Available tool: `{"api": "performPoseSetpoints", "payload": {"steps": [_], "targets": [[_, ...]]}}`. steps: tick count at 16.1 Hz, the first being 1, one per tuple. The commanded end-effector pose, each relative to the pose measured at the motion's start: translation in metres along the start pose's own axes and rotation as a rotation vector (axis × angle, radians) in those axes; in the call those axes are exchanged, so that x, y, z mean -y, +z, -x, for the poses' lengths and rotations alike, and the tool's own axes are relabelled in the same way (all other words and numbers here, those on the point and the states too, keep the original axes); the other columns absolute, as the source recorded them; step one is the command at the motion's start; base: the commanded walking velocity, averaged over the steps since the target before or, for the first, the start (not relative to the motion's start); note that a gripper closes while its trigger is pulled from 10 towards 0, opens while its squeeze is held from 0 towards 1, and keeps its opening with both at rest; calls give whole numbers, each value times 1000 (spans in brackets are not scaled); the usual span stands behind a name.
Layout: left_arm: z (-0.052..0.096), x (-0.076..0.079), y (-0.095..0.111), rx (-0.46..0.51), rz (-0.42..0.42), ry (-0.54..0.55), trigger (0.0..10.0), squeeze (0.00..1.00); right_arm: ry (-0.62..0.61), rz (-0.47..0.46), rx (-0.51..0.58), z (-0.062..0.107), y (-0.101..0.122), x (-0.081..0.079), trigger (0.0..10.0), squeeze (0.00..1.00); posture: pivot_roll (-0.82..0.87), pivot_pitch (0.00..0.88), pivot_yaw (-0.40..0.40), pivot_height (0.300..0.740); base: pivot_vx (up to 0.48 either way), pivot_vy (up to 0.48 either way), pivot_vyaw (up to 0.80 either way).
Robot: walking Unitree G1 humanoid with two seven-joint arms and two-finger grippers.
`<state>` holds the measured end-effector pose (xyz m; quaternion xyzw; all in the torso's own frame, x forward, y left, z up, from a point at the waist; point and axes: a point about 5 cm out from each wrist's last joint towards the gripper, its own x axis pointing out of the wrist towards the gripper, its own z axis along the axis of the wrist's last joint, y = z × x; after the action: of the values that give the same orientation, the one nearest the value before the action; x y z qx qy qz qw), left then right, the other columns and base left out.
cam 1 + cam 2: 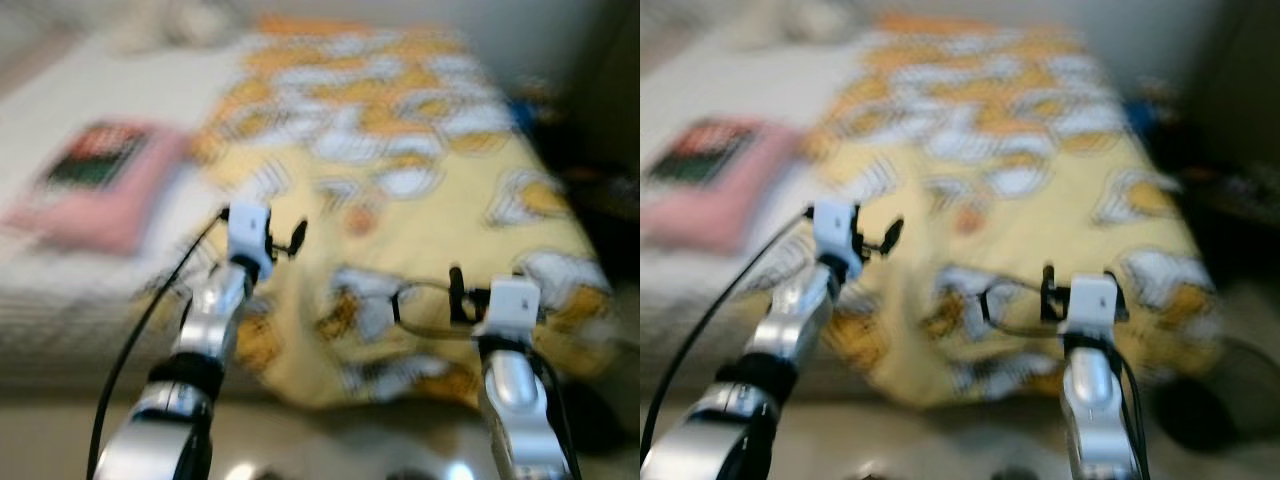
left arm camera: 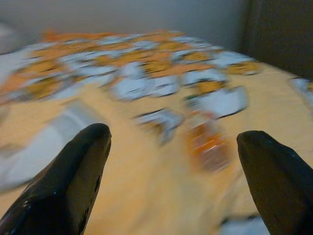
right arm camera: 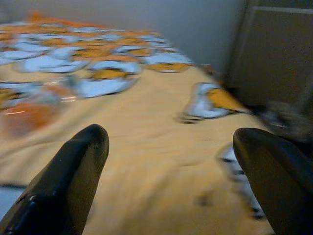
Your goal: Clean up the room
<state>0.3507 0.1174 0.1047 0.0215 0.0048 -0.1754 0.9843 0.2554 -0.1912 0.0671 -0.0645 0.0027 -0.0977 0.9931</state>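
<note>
Grippers first: left gripper (image 2: 171, 161) & right gripper (image 3: 168, 161) both have their black fingers wide apart, holding nothing, up over the near end of a yellow blanket (image 1: 420, 200) w/ orange and white patches. Blanket lies just under and ahead of both. Past left gripper, off to its left, a pink thing (image 1: 95, 185) sits on the white bed (image 1: 60, 290). All blurry.
</note>
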Motion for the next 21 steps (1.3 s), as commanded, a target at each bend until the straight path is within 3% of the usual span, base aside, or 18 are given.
{"api": "performPoseSetpoints", "payload": {"steps": [1,6,8,10,12,15,17,18,20,21], "targets": [[-5,9,1,-6,-9,-23,10000,0,-12,17,4,1,0,5,10000,1000,-59,0,58,728,472,0,0],[-13,11,2,-40,-21,-18,10000,0,-15,40,8,4,1,7,10000,1000,-78,0,66,728,476,0,0],[-23,16,2,-110,-18,18,10000,0,-2,49,7,11,1,6,10000,1000,-108,0,67,728,480,0,0],[-36,36,6,-182,-2,-11,10000,0,24,74,4,27,2,5,10000,1000,-143,0,64,728,232,0,0],[-41,49,8,-215,80,-37,10000,0,37,88,-20,42,-1,6,10000,1000,-181,0,66,728,0,0,0],[-43,74,2,-304,21,-61,10000,0,36,95,-66,69,-5,5,10000,1000,-238,0,91,728,0,0,0],[-44,81,1,-322,34,-56,10000,0,35,97,-84,80,-5,4,10000,1000,-258,5,103,728,0,0,0],[-44,90,0,-344,30,-53,10000,0,30,102,-111,93,-5,5,10000,1000,-293,48,112,728,0,0,0],[-46,85,3,-332,-17,-2,10000,0,43,113,-120,111,1,3,10000,1000,-328,87,117,728,0,0,0],[-47,75,6,-321,-79,72,10000,0,50,125,-127,119,2,5,10000,1000,-351,108,117,728,0,0,0]]}}
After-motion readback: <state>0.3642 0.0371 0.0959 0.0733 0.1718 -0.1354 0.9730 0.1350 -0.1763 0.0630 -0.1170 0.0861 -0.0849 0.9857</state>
